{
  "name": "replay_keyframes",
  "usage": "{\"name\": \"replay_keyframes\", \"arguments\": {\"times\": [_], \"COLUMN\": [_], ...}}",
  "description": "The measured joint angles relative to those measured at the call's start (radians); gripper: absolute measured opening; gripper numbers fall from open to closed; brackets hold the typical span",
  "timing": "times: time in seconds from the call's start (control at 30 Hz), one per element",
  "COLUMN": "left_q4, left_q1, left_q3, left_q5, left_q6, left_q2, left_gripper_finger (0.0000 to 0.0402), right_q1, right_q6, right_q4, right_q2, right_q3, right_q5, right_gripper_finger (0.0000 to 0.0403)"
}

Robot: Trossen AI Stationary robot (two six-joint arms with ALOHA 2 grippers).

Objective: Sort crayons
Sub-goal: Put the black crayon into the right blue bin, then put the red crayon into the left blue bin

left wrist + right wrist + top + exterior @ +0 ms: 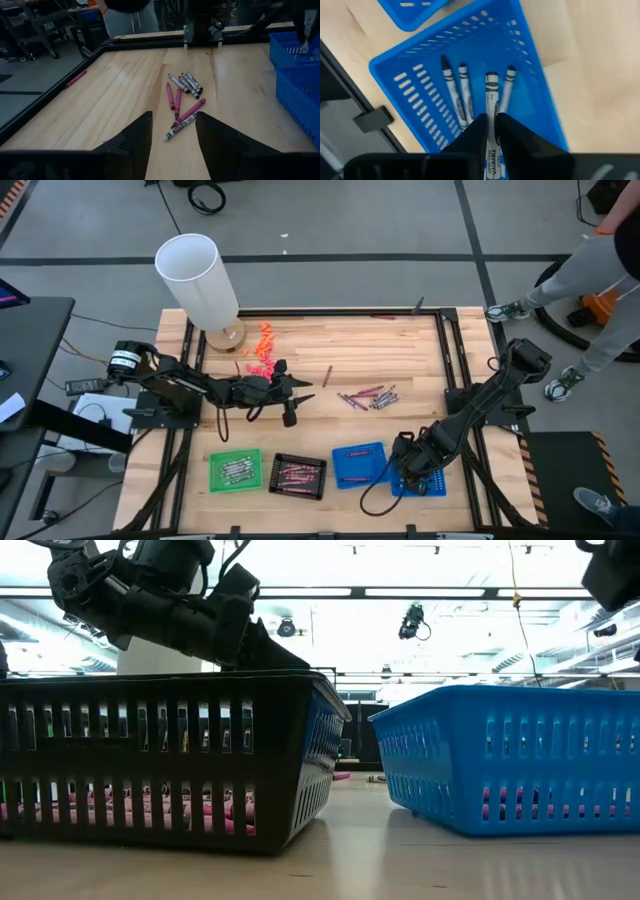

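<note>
Right wrist view: right gripper [491, 125] hangs over the blue basket [530, 55], fingers pinching a grey crayon [492, 92] upright above three greys already lying inside. Step looks like the drop; next move calls for spreading the fingers so it falls flat, then lifting clear. Left wrist view adds the unsorted crayons [182, 97] in a loose pile on the table [115, 100] beside the blue basket, ahead of the left gripper [173, 132], fingers spread, holding nothing. High view shows green basket [234, 471] and black basket [298, 475] beside the blue.
</note>
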Motion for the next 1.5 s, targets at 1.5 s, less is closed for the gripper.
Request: {"name": "replay_keyframes", "arguments": {"times": [1.5], "left_q4": [-0.293], "left_q1": [0.177], "left_q3": [0.329], "left_q5": [0.106], "left_q6": [-0.145], "left_q2": [0.31], "left_gripper_finger": [0.0181], "right_q1": [-0.2], "right_q6": [-0.18], "right_q4": [0.104], "right_q2": [-0.275], "right_q3": [-0.249], "right_q5": [0.567], "right_gripper_finger": [0.0077]}}
